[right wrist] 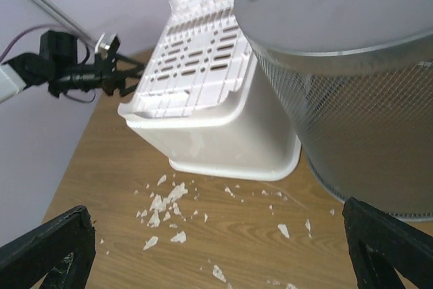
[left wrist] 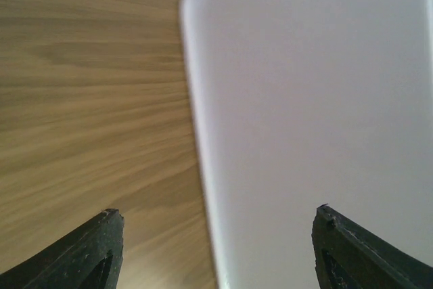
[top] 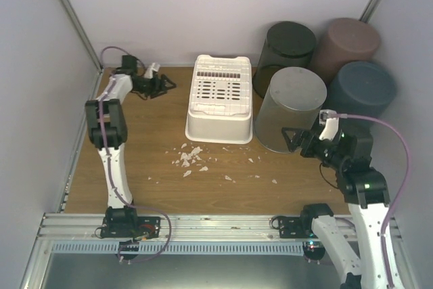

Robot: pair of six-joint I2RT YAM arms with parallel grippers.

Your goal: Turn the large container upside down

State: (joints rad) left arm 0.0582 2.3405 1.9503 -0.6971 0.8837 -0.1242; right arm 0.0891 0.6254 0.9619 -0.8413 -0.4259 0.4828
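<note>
1. Showing one large white container [top: 220, 99] [right wrist: 203, 99], upside down at the middle back of a wooden table [top: 142, 153], slotted base facing up and rim down on the wood.
2. Strewn just in front of it, many small white scraps [top: 191, 157] [right wrist: 166, 204], too small and too scattered to count exactly.
3. Standing close against its right side, one grey mesh bin [top: 291, 109] [right wrist: 352, 99], flat base up; cannot tell whether touching.
4. Grouped behind and to the right of that, three more round bins: one black mesh bin [top: 287, 49], one brown bin [top: 348, 42], one blue-grey bin [top: 365, 86]. Four bins in all.
5. Reaching in at the far left, one left gripper [top: 161, 84] [left wrist: 216, 211], near the container's far left corner but apart from it, jaws partly open, holding nothing; in the left wrist view, a rounded white corner of the container [left wrist: 311, 113] ahead between the two dark fingers.
6. Hanging at the near side of the grey mesh bin, one right gripper [top: 291, 139] [right wrist: 216, 208], jaws spread wide, holding nothing.
</note>
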